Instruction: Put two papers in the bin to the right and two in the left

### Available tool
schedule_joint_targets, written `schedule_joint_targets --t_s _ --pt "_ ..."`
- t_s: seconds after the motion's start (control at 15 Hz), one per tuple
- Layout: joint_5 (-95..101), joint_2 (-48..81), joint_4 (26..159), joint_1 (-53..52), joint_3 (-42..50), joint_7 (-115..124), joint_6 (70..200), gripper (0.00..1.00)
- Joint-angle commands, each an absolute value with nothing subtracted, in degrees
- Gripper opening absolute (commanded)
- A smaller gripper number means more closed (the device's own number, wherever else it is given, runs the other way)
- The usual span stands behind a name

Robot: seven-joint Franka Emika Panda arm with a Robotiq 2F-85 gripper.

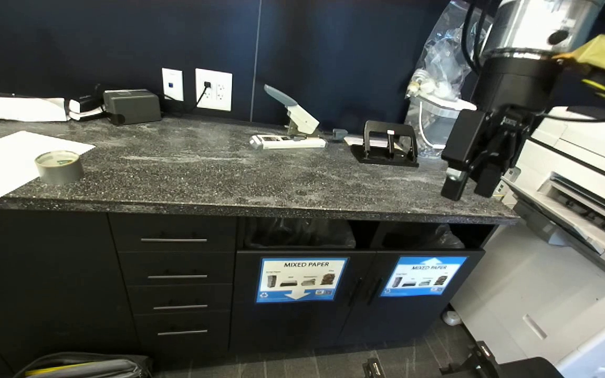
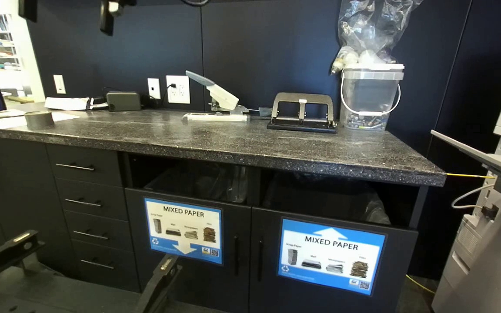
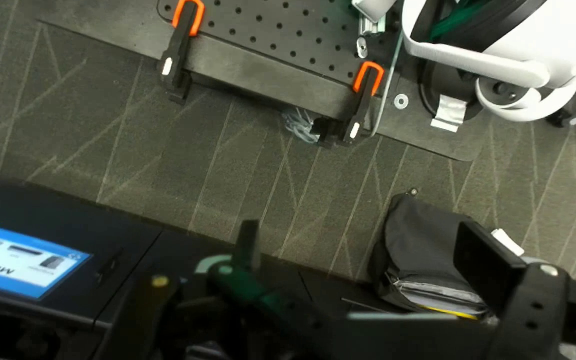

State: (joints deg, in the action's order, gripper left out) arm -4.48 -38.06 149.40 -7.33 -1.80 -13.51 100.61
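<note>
We are watching the gripper (image 1: 470, 188) hanging, fingers (image 1: 454, 190) pointing down, jaws standing spread. Below the front edge of the countertop (image 2: 215, 134), the bin to the right (image 2: 315, 300) is sitting nearest the right corner, the arrow on its bluer sign (image 2: 331, 256) pointing up. The left bin (image 2: 211, 282) is adjoining it, its paler sign (image 2: 184, 230) pointing down. Both slots (image 2: 320, 195) are running lengthwise along that edge.

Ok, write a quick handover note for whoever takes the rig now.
Black two-fingered gripper: open, holding nothing.
Crumpled white paper wads: can't make out any in these views.
Bins: right black cabinet compartment, blue-and-white up-arrow sign; left black cabinet compartment, blue-and-white down-arrow sign.
Done: can't tell; compartment insides too dark.
Remaining: I'd check each holds two.
</note>
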Motion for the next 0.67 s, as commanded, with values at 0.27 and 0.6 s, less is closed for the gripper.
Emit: schedule_joint_targets --t_s 0.27,0.6 --pt "4.78 -46.16 151.08 -8.92 -7.38 -10.08 105.35 1.0" --pt "4.94 -46.53 151.35 -9.09 -7.86 -7.41 107.94 1.0"
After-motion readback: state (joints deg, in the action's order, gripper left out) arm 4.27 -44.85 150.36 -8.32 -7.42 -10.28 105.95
